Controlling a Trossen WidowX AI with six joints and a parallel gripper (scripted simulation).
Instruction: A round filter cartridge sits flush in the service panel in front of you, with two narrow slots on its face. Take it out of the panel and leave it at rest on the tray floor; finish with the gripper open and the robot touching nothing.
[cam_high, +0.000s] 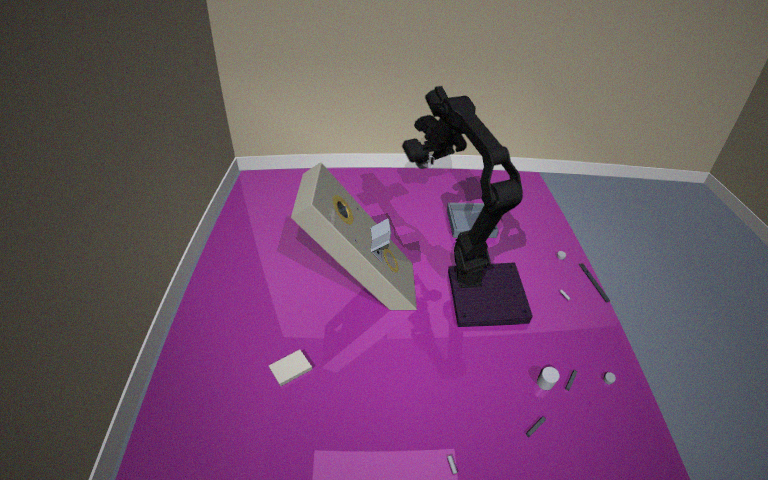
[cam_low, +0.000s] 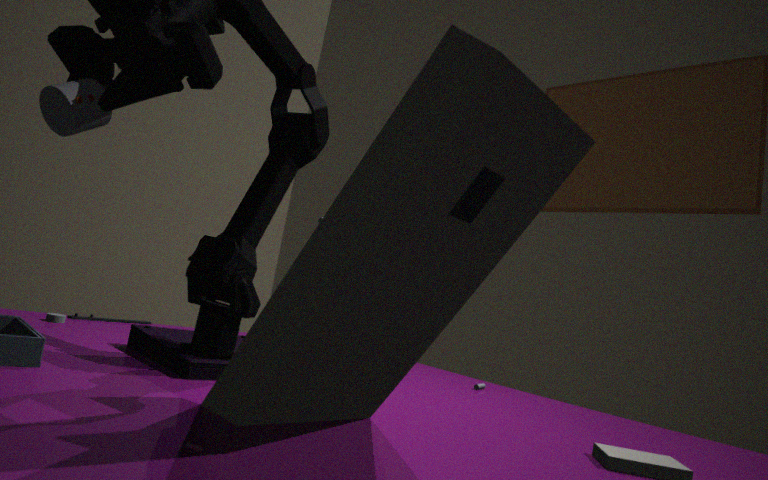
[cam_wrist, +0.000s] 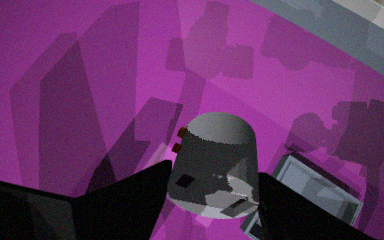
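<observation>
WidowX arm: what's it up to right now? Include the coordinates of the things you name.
Its gripper (cam_high: 425, 158) (cam_low: 90, 93) (cam_wrist: 214, 174) is clamped on the filter cartridge (cam_low: 76, 107) (cam_wrist: 215, 155), which is out of the slanted panel (cam_high: 362, 243) (cam_low: 368, 254) and held up in the air. The round hole (cam_high: 342, 209) in the panel stands open. The tray (cam_high: 450, 220) (cam_low: 22, 350) (cam_wrist: 325, 186) sits on the floor below, and the cartridge isn't in it yet.

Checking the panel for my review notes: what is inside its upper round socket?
No cartridge shows in the socket of the panel, only a dark hollow. Its depths are in shadow, so they cannot be seen.
</observation>
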